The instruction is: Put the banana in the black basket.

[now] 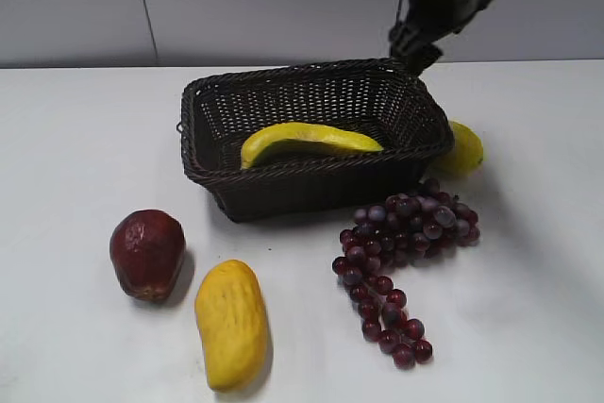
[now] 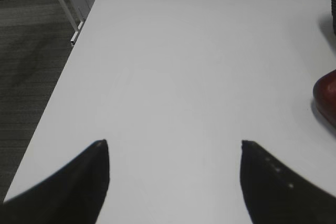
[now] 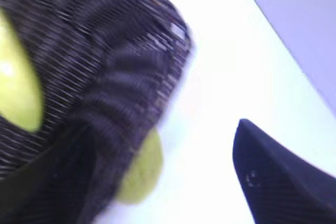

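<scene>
The banana (image 1: 311, 142), long, curved and yellow, lies inside the black basket (image 1: 311, 193), a large dark woven basket in the middle of the table. My right gripper (image 1: 415, 49) hangs open and empty above the basket's back right corner. The right wrist view is blurred. It shows the open jaws (image 3: 160, 132) over the basket's corner (image 3: 115, 66), with one end of the banana (image 3: 18, 82) inside. My left gripper (image 2: 173, 142) is open and empty over bare white table, out of the exterior view.
A dark red fruit (image 1: 147, 252) and a stubby yellow mango (image 1: 231, 323) lie front left. Purple grapes (image 1: 401, 252) lie front right. A lemon (image 1: 462, 148) sits against the basket's right side. The left wrist view shows the table's left edge (image 2: 63, 77).
</scene>
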Controlling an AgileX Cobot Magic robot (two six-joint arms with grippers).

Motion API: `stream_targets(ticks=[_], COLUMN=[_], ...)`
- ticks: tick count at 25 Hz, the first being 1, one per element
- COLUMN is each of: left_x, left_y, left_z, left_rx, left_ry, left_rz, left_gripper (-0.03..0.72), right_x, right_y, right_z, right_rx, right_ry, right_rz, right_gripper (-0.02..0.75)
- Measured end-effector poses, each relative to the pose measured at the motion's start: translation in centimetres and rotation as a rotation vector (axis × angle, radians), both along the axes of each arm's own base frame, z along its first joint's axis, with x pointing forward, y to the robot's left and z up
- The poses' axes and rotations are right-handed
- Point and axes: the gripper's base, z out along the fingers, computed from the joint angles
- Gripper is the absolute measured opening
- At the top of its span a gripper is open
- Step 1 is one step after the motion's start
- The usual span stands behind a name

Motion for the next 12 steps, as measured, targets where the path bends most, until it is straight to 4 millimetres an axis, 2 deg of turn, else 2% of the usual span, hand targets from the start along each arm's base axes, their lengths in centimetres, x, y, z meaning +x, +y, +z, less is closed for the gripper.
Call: stream_targets(ticks=[5,7,10,12], left_x=[0.0,0.0,0.0,0.0], left_y=[0.0,0.0,0.0,0.0], left_z=[0.0,0.0,0.0,0.0], left_rx=[0.000,0.000,0.000,0.000], left_ry=[0.000,0.000,0.000,0.000], left_rz=[0.000,0.000,0.000,0.000], left_gripper=[0.575,0.575,0.575,0.575], right_x=[0.1,0.1,-0.8,-1.9], right_y=[-7.8,-10.2,-12.5,-12.9], right_z=[0.7,0.7,1.5,2.4], right_rx=[0.156,0.220,0.295,0.302], right_ry=[0.208,0.259,0.278,0.273], right_rz=[-0.302,-0.382,-0.459,-0.467], right_gripper=[0.614,0.611,0.599,0.593])
